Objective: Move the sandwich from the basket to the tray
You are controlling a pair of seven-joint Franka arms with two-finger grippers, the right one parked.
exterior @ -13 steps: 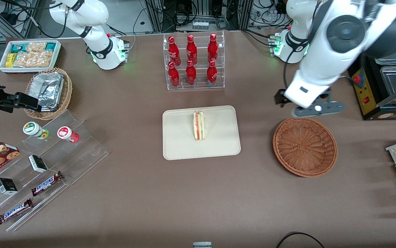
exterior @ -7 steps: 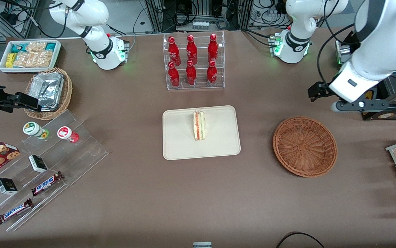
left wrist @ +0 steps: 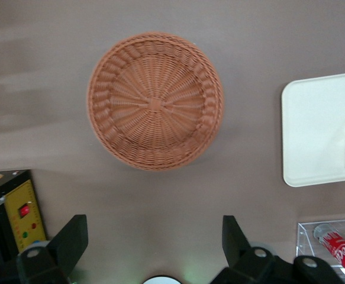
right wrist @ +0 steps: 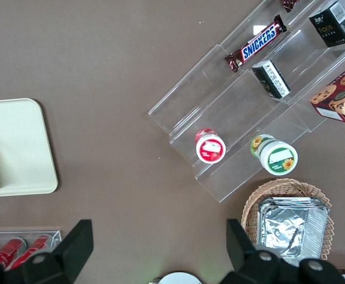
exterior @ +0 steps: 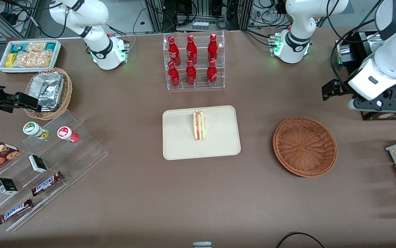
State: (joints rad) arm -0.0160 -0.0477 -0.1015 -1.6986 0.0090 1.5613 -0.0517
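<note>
Nearest the front camera, the wicker basket (exterior: 304,146) lies empty, and the sandwich (exterior: 199,125) stands on edge on the tray (exterior: 218,144), so the placement looks done. Farther off, the gripper (left wrist: 154,239), jaws wide apart and holding nothing, has swung away from above the basket toward the working arm's end of the table.

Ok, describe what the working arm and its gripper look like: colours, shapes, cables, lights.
The left arm is glossy white with rounded segments and black joint bands; its round base glows green, and black cables loop beside it. A black camera bracket sticks out at the wrist. The gripper, up over the working arm's end of the table, has two matte black wedge-shaped fingers on a dark grey body.
</note>
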